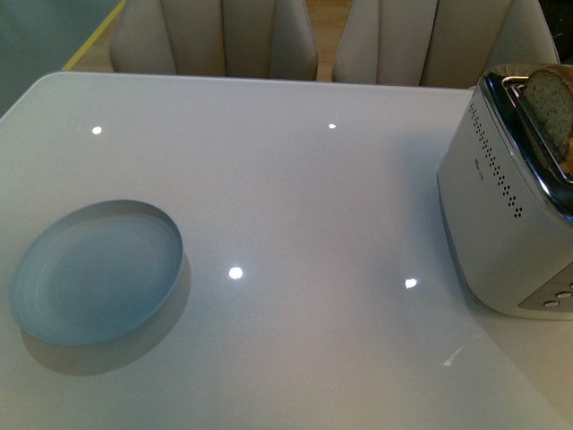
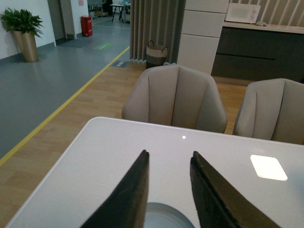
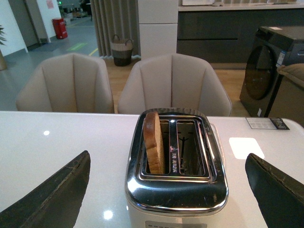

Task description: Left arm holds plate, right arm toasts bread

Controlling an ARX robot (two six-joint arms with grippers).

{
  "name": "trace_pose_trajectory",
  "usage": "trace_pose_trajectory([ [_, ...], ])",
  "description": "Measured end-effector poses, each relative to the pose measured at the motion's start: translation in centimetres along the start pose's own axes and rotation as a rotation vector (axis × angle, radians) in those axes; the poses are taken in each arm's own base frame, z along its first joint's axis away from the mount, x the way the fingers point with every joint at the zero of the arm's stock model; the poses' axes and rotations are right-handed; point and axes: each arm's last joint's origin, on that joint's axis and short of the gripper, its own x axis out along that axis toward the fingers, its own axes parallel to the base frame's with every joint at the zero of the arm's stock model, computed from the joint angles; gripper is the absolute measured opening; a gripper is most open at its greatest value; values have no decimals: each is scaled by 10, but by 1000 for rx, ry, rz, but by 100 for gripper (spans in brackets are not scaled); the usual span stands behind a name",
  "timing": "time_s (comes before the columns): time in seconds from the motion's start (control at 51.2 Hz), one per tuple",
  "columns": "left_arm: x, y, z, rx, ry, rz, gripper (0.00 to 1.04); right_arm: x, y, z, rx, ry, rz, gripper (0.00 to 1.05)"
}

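Wholemeal bread [image 3: 154,142], light and crushable, stands in the toaster [image 3: 175,190]; right gripper [image 3: 166,190] jaws wide, left gripper [image 2: 168,190] narrowly parted above the plate [image 1: 94,273].

This looks like a showroom or demo kitchen set inside a larger commercial building. A glossy white table [image 1: 295,206] stands with beige upholstered chairs [image 2: 175,97], backed by dark cabinets [image 2: 259,52], a microwave [image 2: 242,12] and a washing machine [image 3: 268,71]. Beyond lie a grey floor [image 2: 42,80] with a yellow line, a potted plant [image 2: 21,31] and a red bin [image 2: 86,25].
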Motion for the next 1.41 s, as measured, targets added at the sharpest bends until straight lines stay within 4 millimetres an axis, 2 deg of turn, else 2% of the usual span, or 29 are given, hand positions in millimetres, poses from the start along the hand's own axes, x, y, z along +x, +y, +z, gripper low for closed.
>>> trace_pose_trajectory([
  [0.137, -6, 5, -5, 23, -3, -13, 4, 0, 0, 0, 0, 0, 0, 96],
  [0.156, -7, 7, -5, 23, -2, -26, 3, 0, 0, 0, 0, 0, 0, 96],
  [0.273, -11, 15, -9, 28, -4, 10, 3, 0, 0, 0, 0, 0, 0, 96],
  [0.644, -20, 16, -20, 32, -13, 2, 3, 0, 0, 0, 0, 0, -1, 96],
  [1.132, -29, 16, -20, 35, -21, 2, 3, 0, 0, 0, 0, 0, 0, 96],
  [1.249, -40, 16, -23, 35, -13, 2, 3, 0, 0, 0, 0, 0, 0, 96],
  [1.406, -40, 16, -23, 35, -15, 2, 3, 0, 0, 0, 0, 0, 0, 96],
])
